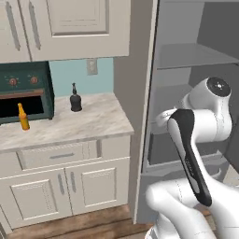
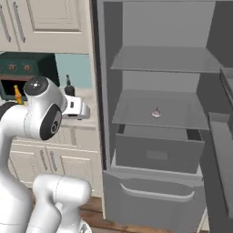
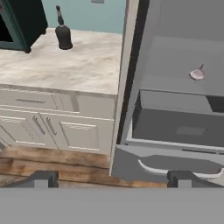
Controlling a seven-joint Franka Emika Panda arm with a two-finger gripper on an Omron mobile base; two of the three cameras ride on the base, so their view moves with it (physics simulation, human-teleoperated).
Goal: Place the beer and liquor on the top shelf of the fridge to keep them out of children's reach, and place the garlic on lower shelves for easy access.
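The slim orange beer point(image 1: 22, 116) stands on the marble counter point(image 1: 88, 121) in front of the green oven. The squat black liquor point(image 1: 75, 99) stands further right, near the wall, and appears at the top of the hand view as liquor point(image 3: 63, 33). The pale garlic point(image 2: 156, 113) lies on the fridge's middle shelf, above the drawer box; the hand view also has the garlic point(image 3: 197, 74). The top shelf point(image 2: 164, 59) is bare. My gripper point(image 3: 113, 179) is open and holds nothing, its fingertips point(image 3: 43, 178) wide apart, in front of the fridge point(image 2: 107, 136) and counter.
A dark green countertop oven point(image 1: 23, 93) sits at the counter's left end. White cabinets hang above and stand below the counter. The fridge door point(image 2: 223, 150) stands open at the right, with shelves on it. A grey drawer box point(image 3: 175, 127) sticks out under the garlic's shelf.
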